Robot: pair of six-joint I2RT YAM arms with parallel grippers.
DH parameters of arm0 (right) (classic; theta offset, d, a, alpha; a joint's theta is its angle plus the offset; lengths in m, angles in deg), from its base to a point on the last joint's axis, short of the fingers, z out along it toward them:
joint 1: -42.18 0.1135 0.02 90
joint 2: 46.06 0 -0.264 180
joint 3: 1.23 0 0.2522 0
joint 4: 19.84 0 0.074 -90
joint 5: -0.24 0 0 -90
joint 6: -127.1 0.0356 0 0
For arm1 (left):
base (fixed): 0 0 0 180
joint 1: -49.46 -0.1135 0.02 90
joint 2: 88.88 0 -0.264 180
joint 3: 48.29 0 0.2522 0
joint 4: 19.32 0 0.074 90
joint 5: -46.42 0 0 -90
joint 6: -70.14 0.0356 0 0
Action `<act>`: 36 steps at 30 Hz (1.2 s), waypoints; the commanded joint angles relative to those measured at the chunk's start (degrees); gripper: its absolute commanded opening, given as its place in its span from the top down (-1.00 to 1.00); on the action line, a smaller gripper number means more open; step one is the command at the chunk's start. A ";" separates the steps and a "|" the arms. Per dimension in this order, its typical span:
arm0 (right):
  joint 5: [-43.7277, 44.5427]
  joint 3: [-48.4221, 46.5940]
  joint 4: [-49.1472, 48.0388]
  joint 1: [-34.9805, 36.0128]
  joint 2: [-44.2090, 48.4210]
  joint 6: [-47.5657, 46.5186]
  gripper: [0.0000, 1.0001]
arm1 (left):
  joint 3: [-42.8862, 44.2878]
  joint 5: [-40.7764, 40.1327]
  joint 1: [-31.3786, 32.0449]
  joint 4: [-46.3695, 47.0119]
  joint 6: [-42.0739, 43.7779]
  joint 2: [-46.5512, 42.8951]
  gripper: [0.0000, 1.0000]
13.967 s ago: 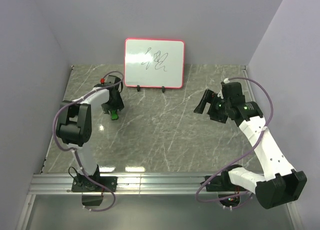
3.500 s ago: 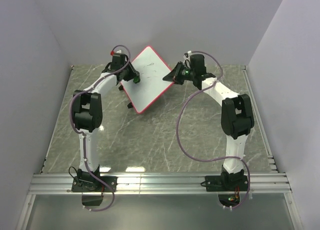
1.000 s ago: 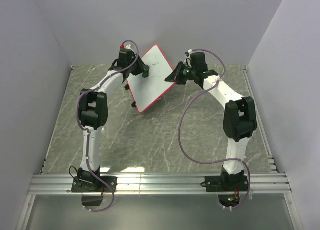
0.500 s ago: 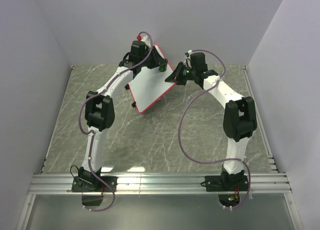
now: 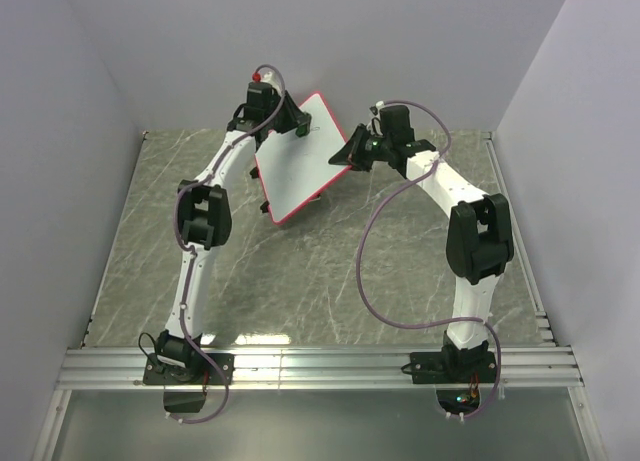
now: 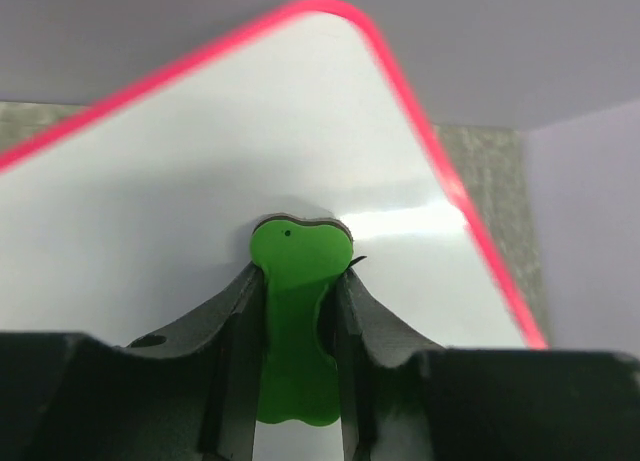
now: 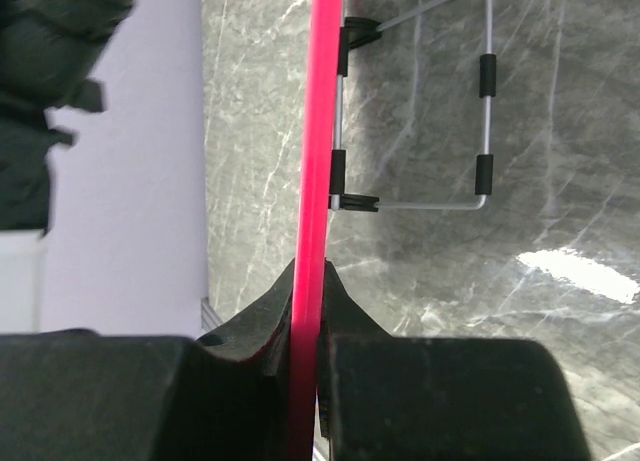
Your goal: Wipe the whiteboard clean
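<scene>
The whiteboard (image 5: pixel 300 166), white with a red-pink frame, hangs tilted above the back of the table. My right gripper (image 5: pixel 346 153) is shut on its right edge; in the right wrist view the frame (image 7: pixel 318 131) runs straight down between the jaws of that gripper (image 7: pixel 308 281). My left gripper (image 5: pixel 298 130) is shut on a green eraser (image 6: pixel 298 281), whose head presses on the whiteboard (image 6: pixel 200 171) near its upper corner. A tiny dark pen stroke (image 6: pixel 357 262) shows just right of the eraser. Otherwise the visible white face is bare of marks.
The board's wire stand (image 7: pixel 485 111) with black sleeves sticks out behind it, over the grey marble table (image 5: pixel 400 271). Lilac walls close in the back and both sides. An aluminium rail (image 5: pixel 320 366) runs along the near edge by the arm bases.
My left gripper swept the eraser right along the board's upper part, then came back a little to the left. Before that, the right gripper shut on the board.
</scene>
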 commanded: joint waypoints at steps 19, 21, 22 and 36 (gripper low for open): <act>-4.87 -6.77 7.81 8.57 -0.32 -13.83 1.00 | -4.38 13.95 5.92 -15.61 5.48 -0.18 0.99; -4.87 -6.51 7.54 8.74 -0.41 -13.74 1.00 | -5.07 14.73 6.62 -14.91 4.43 -1.41 0.99; -4.78 -6.51 7.54 8.66 -0.41 -13.74 1.00 | -5.25 14.65 6.89 -14.91 4.25 -1.76 0.99; -4.52 -4.22 6.40 9.36 0.64 -13.57 1.00 | -4.11 11.06 8.47 -15.52 3.89 -1.42 1.00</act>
